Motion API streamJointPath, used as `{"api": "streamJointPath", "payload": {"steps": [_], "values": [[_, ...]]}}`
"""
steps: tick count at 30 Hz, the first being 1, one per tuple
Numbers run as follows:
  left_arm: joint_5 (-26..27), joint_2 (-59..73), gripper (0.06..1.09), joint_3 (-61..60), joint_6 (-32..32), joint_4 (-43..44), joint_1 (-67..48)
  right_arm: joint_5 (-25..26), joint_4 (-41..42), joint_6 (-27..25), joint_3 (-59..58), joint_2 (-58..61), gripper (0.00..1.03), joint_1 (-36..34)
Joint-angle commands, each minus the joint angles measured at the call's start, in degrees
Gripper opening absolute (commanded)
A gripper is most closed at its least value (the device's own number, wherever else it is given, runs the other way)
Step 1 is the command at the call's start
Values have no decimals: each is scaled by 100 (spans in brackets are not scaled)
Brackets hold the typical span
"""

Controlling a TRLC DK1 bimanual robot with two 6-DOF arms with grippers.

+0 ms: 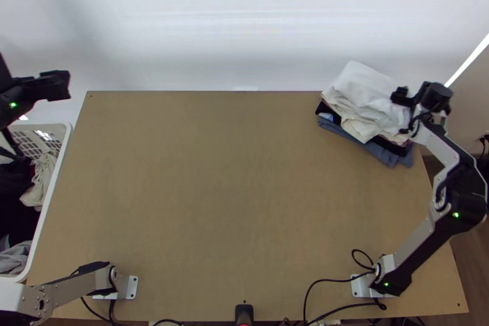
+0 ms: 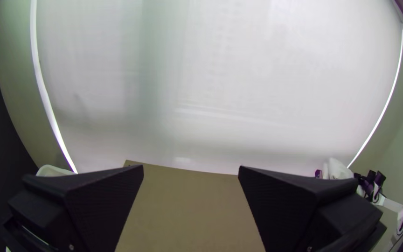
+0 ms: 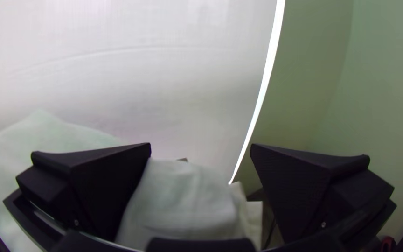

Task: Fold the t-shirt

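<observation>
T-shirt (image 1: 365, 101), white, lies above blue cloth (image 1: 382, 153) the top view reveals

The top view looked from high, steeply down on the table (image 1: 232, 191). Both wrist views faced the white backdrop (image 2: 257, 93), the right one being near to the cloth pile (image 3: 183, 200), which the left one had farther off, at lower right.

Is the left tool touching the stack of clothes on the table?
Apart. In the top view, bare table lies between the left tool, at the view's left, and the stack of clothes, at the table's far right corner.
</observation>
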Motion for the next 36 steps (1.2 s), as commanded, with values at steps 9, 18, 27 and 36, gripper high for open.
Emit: {"api": "streamJointPath", "payload": {"steps": [9,18,27,36], "values": [[-31,-1370,105,-1881,25,1685,407,-27,-376,162,9,-2986,99,546],[-1226,-2970,105,-4545,315,4401,460,-396,-1703,584,-747,-5412,99,1310],[-1744,-5378,105,-7568,1106,7627,442,-361,-2828,-260,-2882,-8286,99,1750],[-1824,-7435,105,-9581,887,7029,407,-352,-3549,-902,-5396,-10984,99,1811]]}}
